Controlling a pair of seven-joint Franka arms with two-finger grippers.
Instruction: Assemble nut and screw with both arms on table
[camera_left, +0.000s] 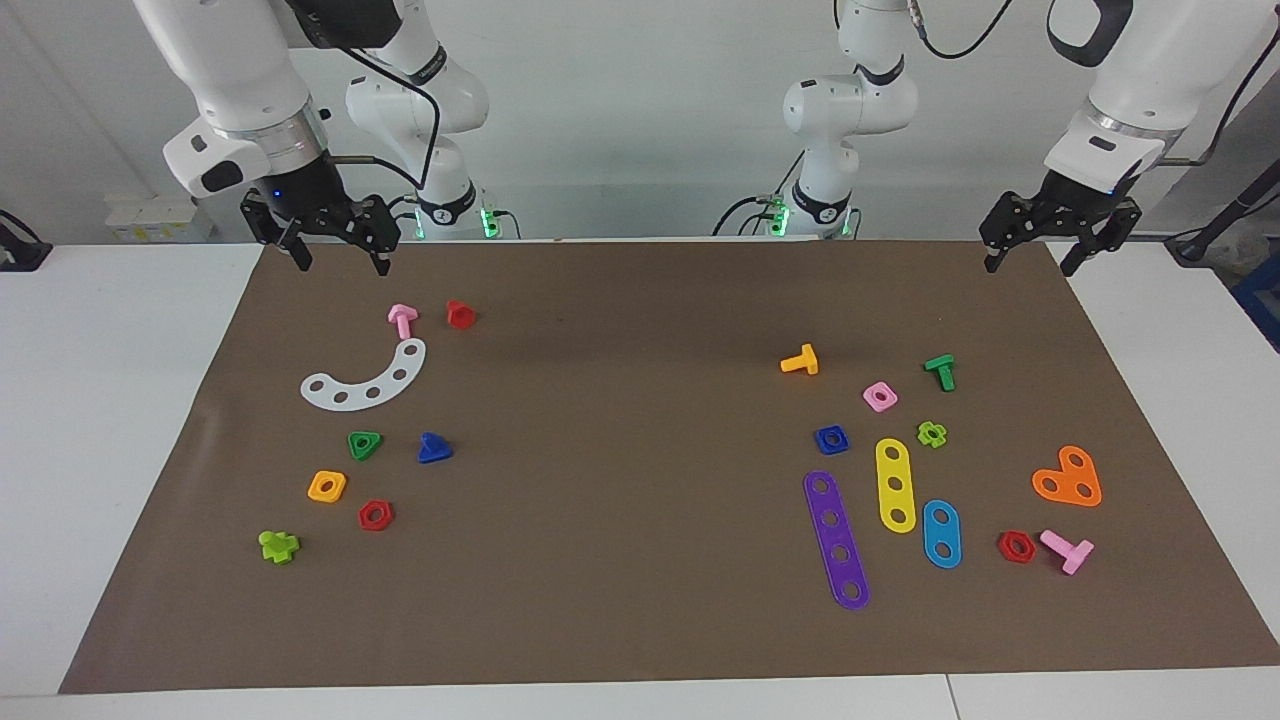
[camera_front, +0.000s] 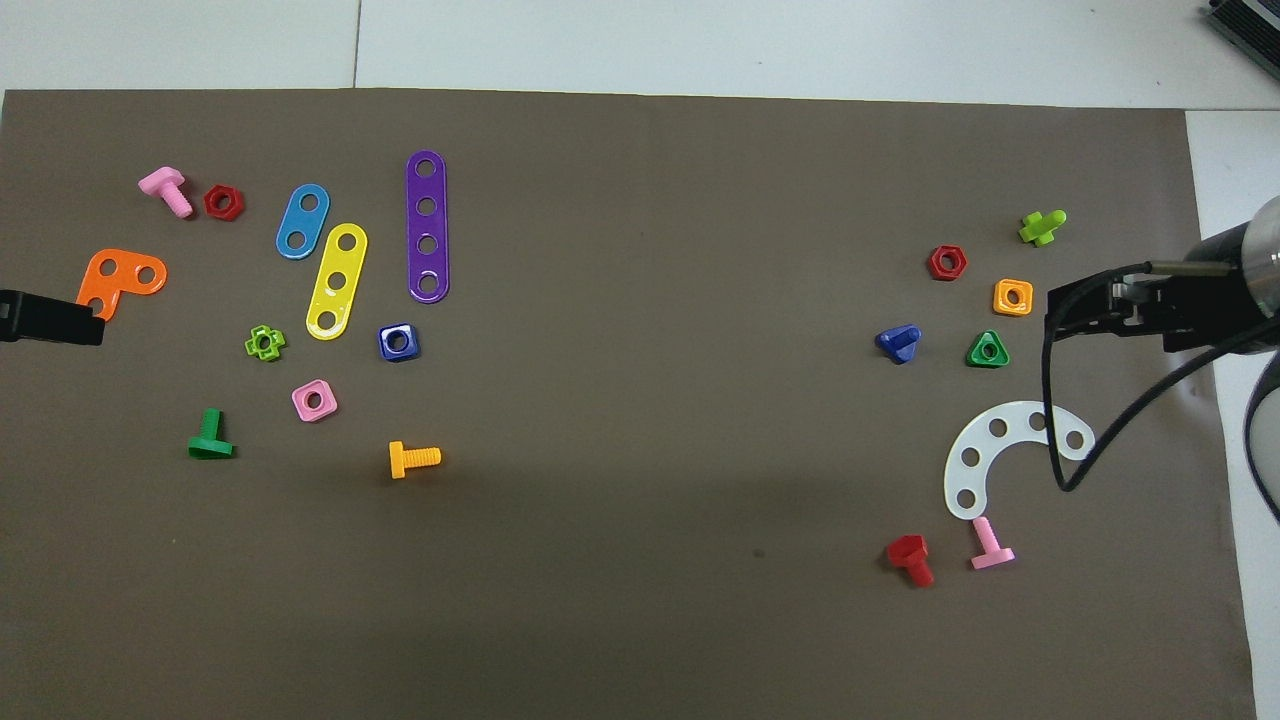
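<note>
The blue square nut (camera_left: 831, 439) lies flat on the brown mat (camera_left: 640, 620) toward the left arm's end, beside the yellow strip; it also shows in the overhead view (camera_front: 399, 342). The blue screw with a triangular head (camera_left: 434, 449) lies toward the right arm's end, beside the green triangular nut (camera_left: 364, 444); it also shows in the overhead view (camera_front: 899, 343). My right gripper (camera_left: 340, 262) hangs open and empty over the mat toward its own end, near the green triangular nut. My left gripper (camera_left: 1030, 266) hangs open and empty over the mat toward its own end.
Near the blue screw lie an orange square nut (camera_left: 327, 486), red hexagonal nut (camera_left: 375, 515), lime piece (camera_left: 279, 546), white curved strip (camera_left: 365, 380) and red screw (camera_left: 460, 314). Near the blue nut lie purple (camera_left: 836, 540), yellow (camera_left: 895, 484) and blue strips, a pink nut (camera_left: 880, 396) and an orange screw (camera_left: 800, 361).
</note>
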